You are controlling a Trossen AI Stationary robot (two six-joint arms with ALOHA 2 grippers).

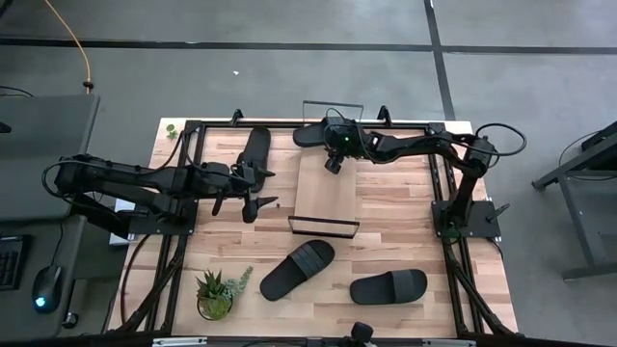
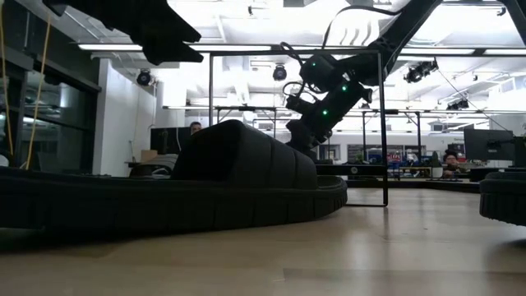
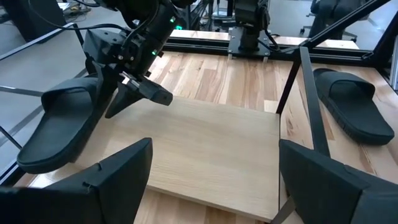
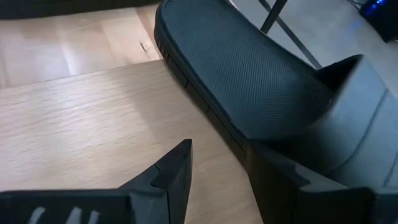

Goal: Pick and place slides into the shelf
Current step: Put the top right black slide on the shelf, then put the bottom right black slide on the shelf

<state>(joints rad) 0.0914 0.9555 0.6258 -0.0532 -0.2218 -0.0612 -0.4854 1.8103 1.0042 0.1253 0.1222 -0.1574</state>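
Black slide (image 3: 59, 127) resting by right gripper (image 1: 335, 154) at shelf's (image 1: 328, 198) far edge; left gripper (image 1: 258, 188) spread wide, empty, beside shelf's left edge.

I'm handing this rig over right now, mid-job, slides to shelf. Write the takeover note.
Right gripper: part open, empty, beside one black slip-on slide resting at the far end of the light-wood shelf in its black wire frame.
Left gripper: open, empty, beside the shelf's left side.
Other slides: one on the table left of the shelf, two on the near table.
Done: one slide lies on the shelf board.
Left: place the other three.
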